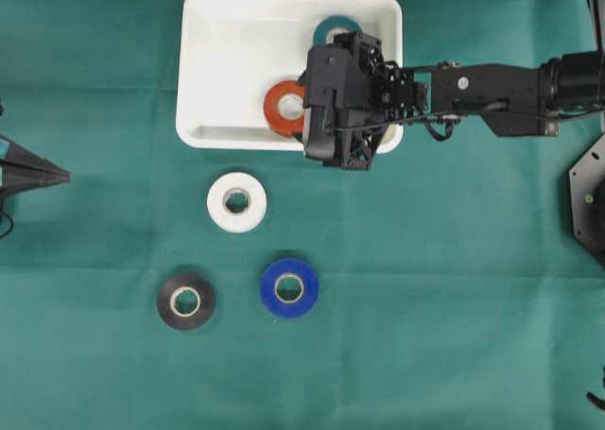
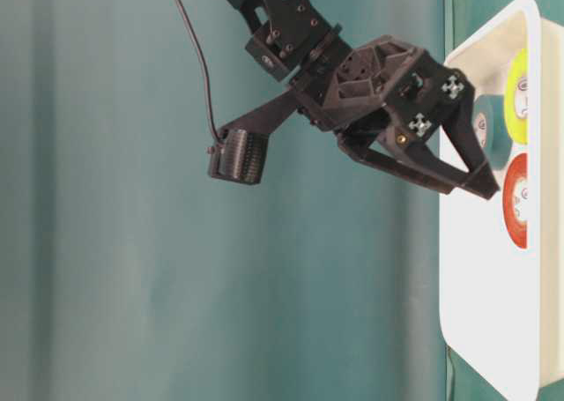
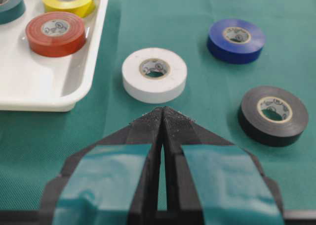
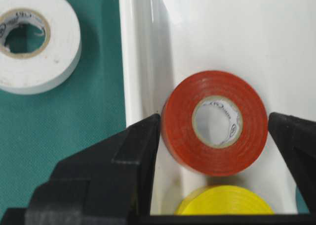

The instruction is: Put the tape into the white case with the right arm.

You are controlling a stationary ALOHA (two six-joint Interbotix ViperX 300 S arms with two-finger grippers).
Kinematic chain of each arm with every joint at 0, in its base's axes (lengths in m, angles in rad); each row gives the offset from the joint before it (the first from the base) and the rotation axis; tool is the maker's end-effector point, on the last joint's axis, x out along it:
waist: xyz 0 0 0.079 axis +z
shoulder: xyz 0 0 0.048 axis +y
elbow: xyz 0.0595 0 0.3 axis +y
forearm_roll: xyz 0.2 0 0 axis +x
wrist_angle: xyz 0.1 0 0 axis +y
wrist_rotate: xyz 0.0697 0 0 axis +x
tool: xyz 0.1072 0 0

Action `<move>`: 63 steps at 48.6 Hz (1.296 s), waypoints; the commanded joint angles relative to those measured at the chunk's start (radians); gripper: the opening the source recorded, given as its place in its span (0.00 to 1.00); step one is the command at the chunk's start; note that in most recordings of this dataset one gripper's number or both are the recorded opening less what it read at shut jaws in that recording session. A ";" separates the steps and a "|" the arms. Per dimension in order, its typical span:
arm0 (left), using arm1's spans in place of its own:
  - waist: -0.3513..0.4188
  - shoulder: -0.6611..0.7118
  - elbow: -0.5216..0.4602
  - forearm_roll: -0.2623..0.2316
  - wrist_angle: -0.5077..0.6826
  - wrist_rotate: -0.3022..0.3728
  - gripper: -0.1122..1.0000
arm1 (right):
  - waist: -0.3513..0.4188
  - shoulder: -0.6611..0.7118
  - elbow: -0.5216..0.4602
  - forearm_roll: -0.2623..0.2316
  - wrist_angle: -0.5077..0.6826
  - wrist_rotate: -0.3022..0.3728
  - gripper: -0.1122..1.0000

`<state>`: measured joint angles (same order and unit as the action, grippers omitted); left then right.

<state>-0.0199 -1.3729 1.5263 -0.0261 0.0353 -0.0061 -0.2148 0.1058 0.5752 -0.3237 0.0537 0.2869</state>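
The right gripper (image 4: 212,131) hangs over the white case (image 1: 227,61), at the case's near right part in the overhead view. Its two black fingers (image 2: 458,167) stand apart, one on each side of the red tape roll (image 4: 216,122). In the right wrist view the left finger sits just beside the roll's left edge, close to the case's rim, and the right finger lies just off the roll's right edge. Whether either finger touches the roll cannot be told. The jaws are spread wider than the roll and do not clamp it.

The red tape roll lies flat on the floor of the case. A yellow tape roll (image 4: 224,200) lies in the case next to it, on the side nearer the right wrist camera. A teal tape roll (image 1: 331,28) also lies in the case, partly hidden under the right arm (image 1: 492,85) in the overhead view.

Three rolls lie flat on the green table cover (image 1: 454,307), outside the case:
- white tape roll (image 1: 236,201), near the case's front rim;
- blue tape roll (image 1: 289,286);
- black tape roll (image 1: 185,301).

The left gripper (image 3: 162,117) rests at the left edge of the table, well apart from the case, with its taped fingers pressed together and nothing between them.
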 commanded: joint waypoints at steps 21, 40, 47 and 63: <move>-0.002 0.008 -0.011 0.002 -0.009 0.000 0.11 | -0.009 -0.166 0.141 -0.002 -0.009 0.009 0.64; -0.002 0.008 -0.011 0.000 -0.009 0.000 0.11 | -0.009 -0.342 0.350 -0.002 -0.029 0.009 0.64; -0.002 0.008 -0.009 0.000 -0.009 0.000 0.11 | -0.009 -0.414 0.428 -0.002 -0.061 0.009 0.64; -0.002 0.008 -0.009 0.000 -0.009 0.000 0.11 | -0.009 -0.604 0.611 0.000 -0.109 0.011 0.64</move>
<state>-0.0215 -1.3729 1.5263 -0.0245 0.0353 -0.0061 -0.2240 -0.4602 1.1658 -0.3237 -0.0445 0.2945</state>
